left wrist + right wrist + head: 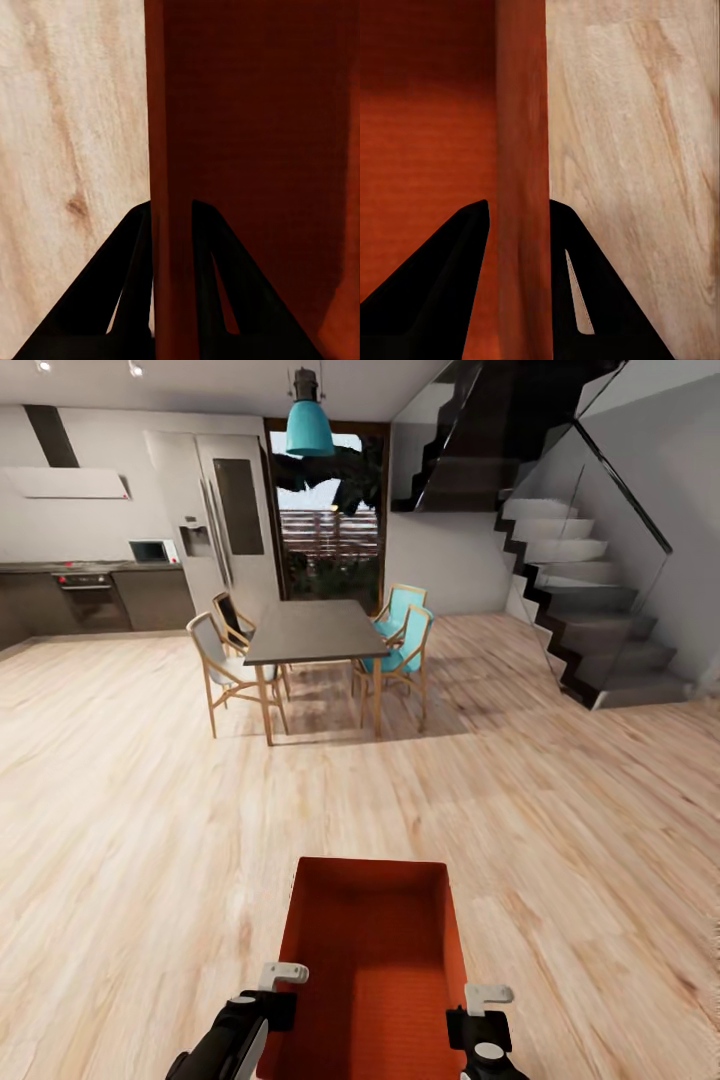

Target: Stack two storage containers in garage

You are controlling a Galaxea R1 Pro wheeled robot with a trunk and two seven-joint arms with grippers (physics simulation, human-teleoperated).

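Above wood-plank floor (120, 810), storage container (370, 950) points lengthwise toward dining table (315, 630).

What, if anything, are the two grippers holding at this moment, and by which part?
One orange-red storage container: the left gripper is shut on its left side wall, the right gripper on its right side wall.

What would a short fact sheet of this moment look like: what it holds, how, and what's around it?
Held item: orange-red storage container, lidless, nothing visible inside
Left gripper: shut on the container's left wall
Right gripper: shut on its right wall
Floor below: light wood planks
Ahead: dark dining table with four chairs, teal lamp above
Right: staircase
Left: kitchen counter with oven
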